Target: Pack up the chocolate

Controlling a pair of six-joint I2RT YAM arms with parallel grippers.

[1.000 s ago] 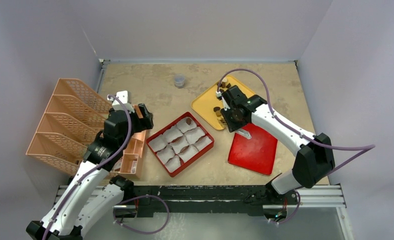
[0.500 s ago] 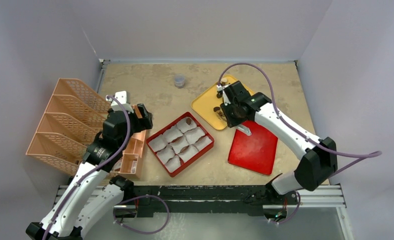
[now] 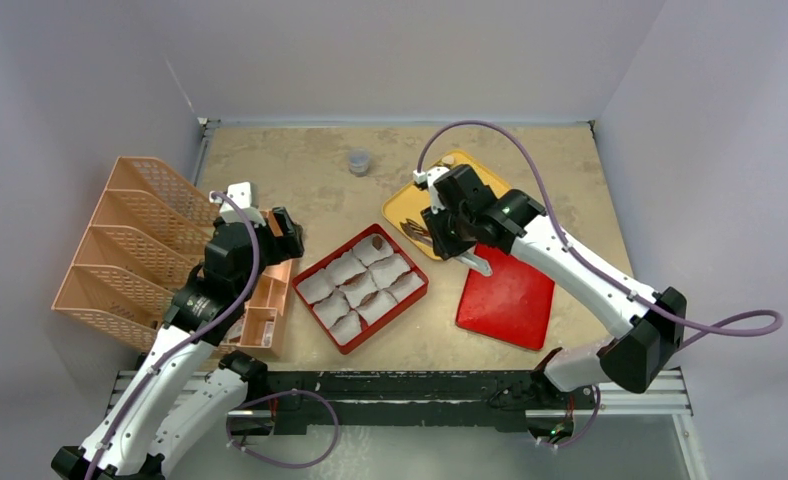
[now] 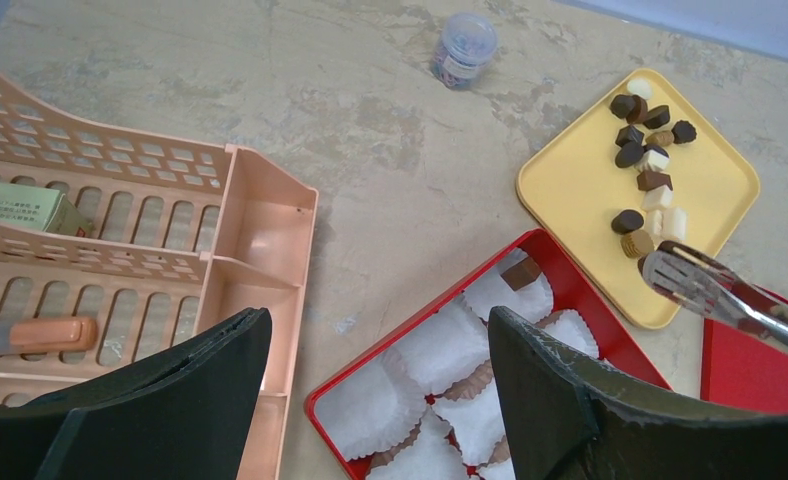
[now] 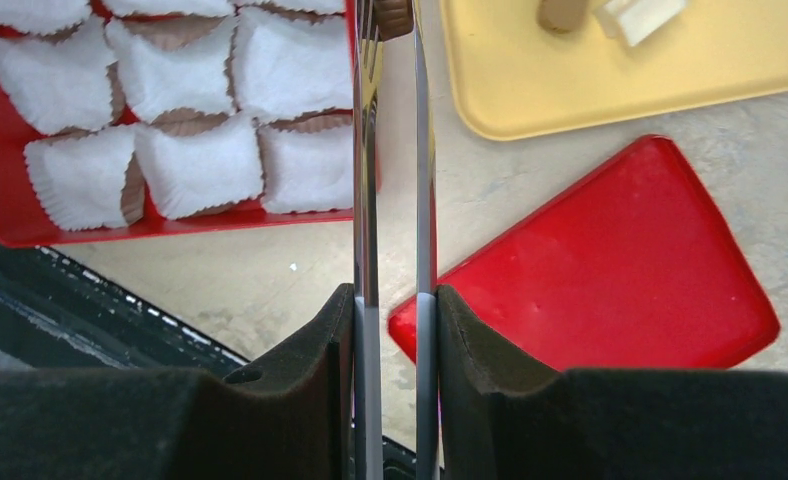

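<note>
The chocolate (image 4: pixel 642 155) lies as several dark, light brown and white pieces on a yellow tray (image 3: pixel 402 205). One brown piece (image 4: pixel 521 272) sits in a paper cup at the far corner of the red box (image 3: pixel 300 277). My right gripper (image 5: pixel 395 300) is shut on metal tongs (image 5: pixel 366 150). The tong tips pinch a brown chocolate piece (image 5: pixel 395 14) over the gap between the box's rim and the tray. My left gripper (image 4: pixel 375 320) hangs open and empty above the table, between the pink organiser and the box's near-left end.
A red lid (image 3: pixel 510 295) lies right of the box. The pink mesh organiser (image 3: pixel 140 250) fills the left side and holds a green packet (image 4: pixel 15 205) and an orange pen (image 4: pixel 30 335). A small clear jar (image 3: pixel 358 161) stands at the back.
My right arm has swung left from over the yellow tray toward the red box, carrying the tongs. The left arm has stayed put.
</note>
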